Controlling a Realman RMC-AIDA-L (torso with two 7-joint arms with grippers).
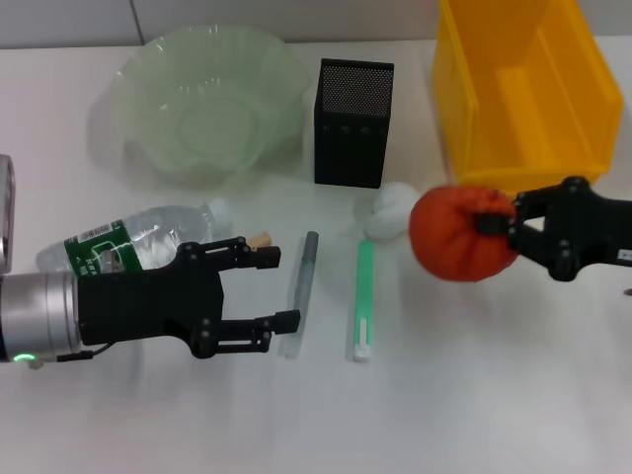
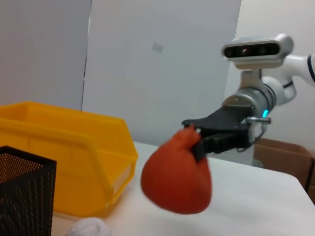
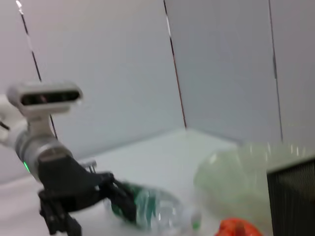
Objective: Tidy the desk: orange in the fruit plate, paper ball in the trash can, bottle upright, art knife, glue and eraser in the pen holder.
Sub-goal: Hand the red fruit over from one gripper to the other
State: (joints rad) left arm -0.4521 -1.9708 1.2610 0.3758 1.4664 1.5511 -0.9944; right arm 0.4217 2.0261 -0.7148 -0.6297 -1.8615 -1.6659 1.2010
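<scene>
White desk (image 1: 474, 415), right claw (image 1: 502, 229) gripping orange (image 1: 456, 235) (lifted), left claw (image 1: 269, 291) wide

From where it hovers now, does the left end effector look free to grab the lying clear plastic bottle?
Probably not: the left end effector hovers open with its jaws past the clear plastic bottle.

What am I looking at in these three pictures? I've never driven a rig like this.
A two-armed robot at a white desk. The head camera looks down; each wrist camera looks across at the other arm. The right gripper holds the orange above the desk. The left gripper is open over the lying bottle. Also there: fruit plate, pen holder, trash can, paper ball, a tiny eraser, a grey pen-shaped tool and a green stick.
</scene>
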